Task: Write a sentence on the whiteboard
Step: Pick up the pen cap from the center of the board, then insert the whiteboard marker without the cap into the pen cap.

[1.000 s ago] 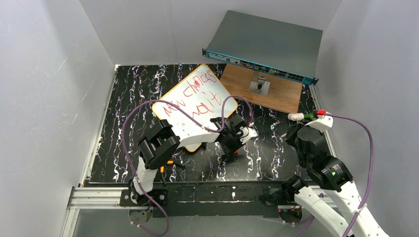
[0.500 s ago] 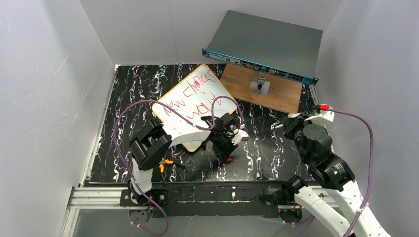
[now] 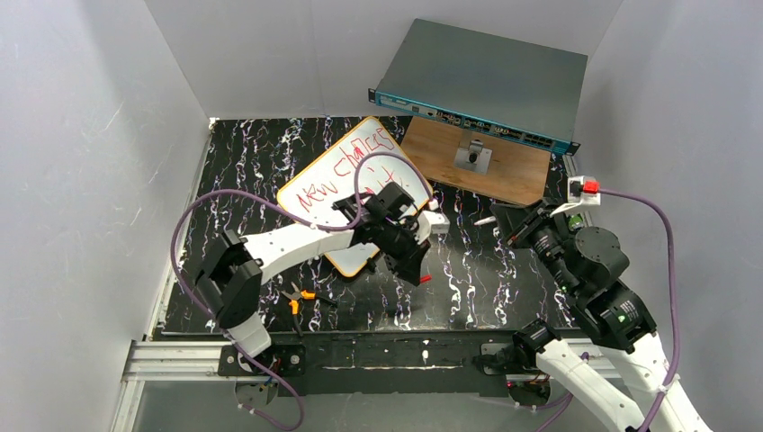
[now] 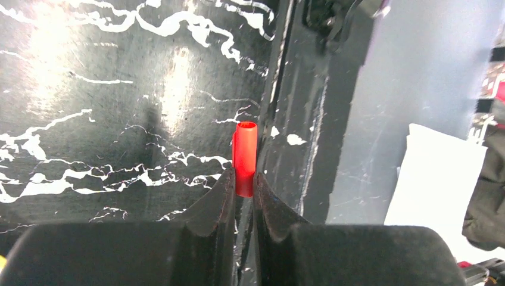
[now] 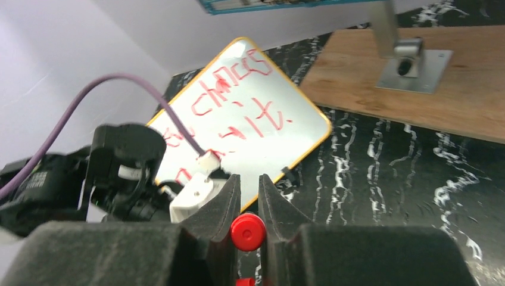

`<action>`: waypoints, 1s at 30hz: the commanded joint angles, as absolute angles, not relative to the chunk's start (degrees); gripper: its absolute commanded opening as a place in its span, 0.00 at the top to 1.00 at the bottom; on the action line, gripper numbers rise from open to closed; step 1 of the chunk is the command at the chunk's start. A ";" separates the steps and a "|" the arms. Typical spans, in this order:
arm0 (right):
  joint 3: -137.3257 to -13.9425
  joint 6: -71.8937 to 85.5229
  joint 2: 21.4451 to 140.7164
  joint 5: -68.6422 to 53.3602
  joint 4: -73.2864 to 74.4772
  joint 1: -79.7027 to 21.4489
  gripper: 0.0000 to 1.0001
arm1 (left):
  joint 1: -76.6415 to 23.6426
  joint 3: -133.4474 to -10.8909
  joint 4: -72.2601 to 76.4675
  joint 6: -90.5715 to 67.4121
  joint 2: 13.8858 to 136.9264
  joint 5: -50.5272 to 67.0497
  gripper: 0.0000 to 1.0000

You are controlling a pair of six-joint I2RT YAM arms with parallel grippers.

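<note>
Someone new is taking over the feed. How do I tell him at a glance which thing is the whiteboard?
Start from the black marbled mat under both arms. On its far half, just left of the brown wooden board, lies the whiteboard, turned diagonally. It alone is a flat white panel with rounded corners, a thin orange rim and red handwriting across it.

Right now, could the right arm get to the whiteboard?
Probably yes: the far right edge of the whiteboard faces the right gripper with nothing between them; the left arm lies across only its near part.
</note>
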State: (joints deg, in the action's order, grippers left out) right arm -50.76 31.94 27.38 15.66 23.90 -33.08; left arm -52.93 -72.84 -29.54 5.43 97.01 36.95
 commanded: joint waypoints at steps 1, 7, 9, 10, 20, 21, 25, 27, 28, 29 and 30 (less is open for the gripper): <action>-56.40 29.66 27.65 5.58 19.42 -33.31 0.99 | -50.97 -76.94 -28.56 3.34 91.12 43.43 1.00; -59.00 30.43 28.01 -0.35 18.45 -33.31 0.99 | -49.49 -82.25 -29.01 1.82 88.89 46.58 1.00; -59.11 30.75 28.42 -3.52 17.66 -33.30 0.99 | -49.49 -83.74 -29.02 1.23 88.69 47.96 1.00; -59.03 31.01 28.50 -4.24 17.17 -33.29 0.99 | -49.53 -84.44 -29.01 0.87 88.60 48.63 1.00; -59.06 31.66 29.69 -7.03 15.48 -33.29 0.99 | -49.50 -87.50 -25.87 -2.64 85.12 50.05 1.00; -59.06 31.78 29.73 -6.99 15.47 -33.30 0.99 | -49.48 -87.59 -25.70 -2.79 84.63 49.90 1.00; -59.64 31.59 30.35 -7.67 16.11 -33.31 0.99 | -49.49 -88.29 -25.30 -2.81 83.32 49.35 1.00; -59.90 31.52 30.84 -9.61 16.21 -33.31 0.99 | -49.51 -88.43 -24.68 -2.82 82.99 49.39 1.00; -60.02 31.54 31.11 -10.61 16.18 -33.31 0.99 | -49.51 -88.53 -24.39 -2.81 83.05 49.44 1.00; -59.98 31.65 31.28 -11.42 16.17 -33.32 0.99 | -49.49 -88.56 -24.16 -2.77 83.17 49.41 1.00; -59.95 31.76 31.31 -11.69 16.13 -33.31 0.99 | -49.48 -88.59 -23.91 -2.53 83.15 49.54 1.00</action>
State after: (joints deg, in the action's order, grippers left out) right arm -57.34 31.53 30.55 -7.84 19.07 -33.10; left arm -49.58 -86.76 -25.23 -2.61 85.14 48.10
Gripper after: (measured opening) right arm 0.203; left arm 0.090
